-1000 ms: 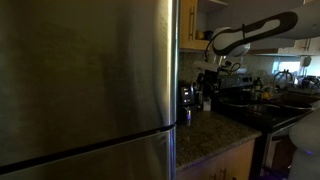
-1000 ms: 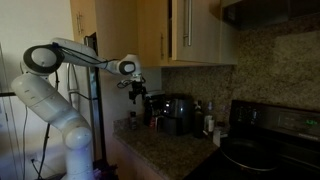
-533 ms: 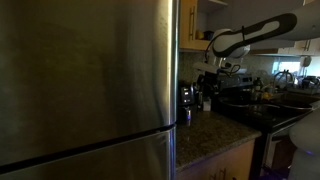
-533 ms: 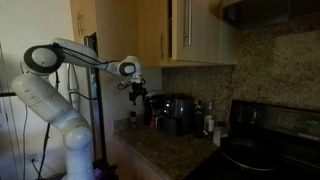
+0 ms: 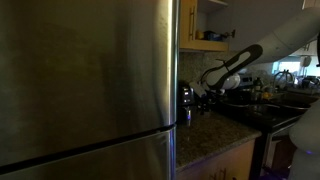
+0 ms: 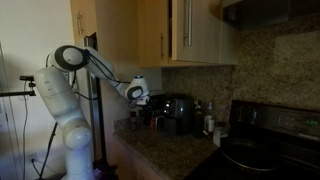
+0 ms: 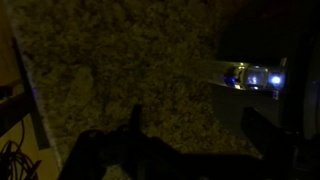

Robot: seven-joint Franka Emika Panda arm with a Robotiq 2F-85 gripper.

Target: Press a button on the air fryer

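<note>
The air fryer [image 6: 178, 112] is a small dark glossy appliance on the granite counter, against the backsplash. In an exterior view it shows past the fridge edge with chrome glints [image 5: 187, 100]. In the wrist view its dim front with a blue light [image 7: 250, 75] lies at the upper right. My gripper [image 6: 137, 99] hangs well above the counter just beside the appliances, also seen in an exterior view [image 5: 204, 94]. In the wrist view its two dark fingers [image 7: 200, 125] stand wide apart over speckled granite with nothing between them. It does not touch the air fryer.
A huge steel fridge [image 5: 90, 80] fills most of an exterior view. A black stove [image 6: 262, 140] stands beyond the appliances. Wooden cabinets [image 6: 190, 30] hang above. Small bottles [image 6: 207, 122] stand beside the air fryer. The counter's edge [image 7: 25, 90] is at the left.
The arm has swung down from high above the counter. The gripper now sits lower, still well above the counter and close to the appliances.
</note>
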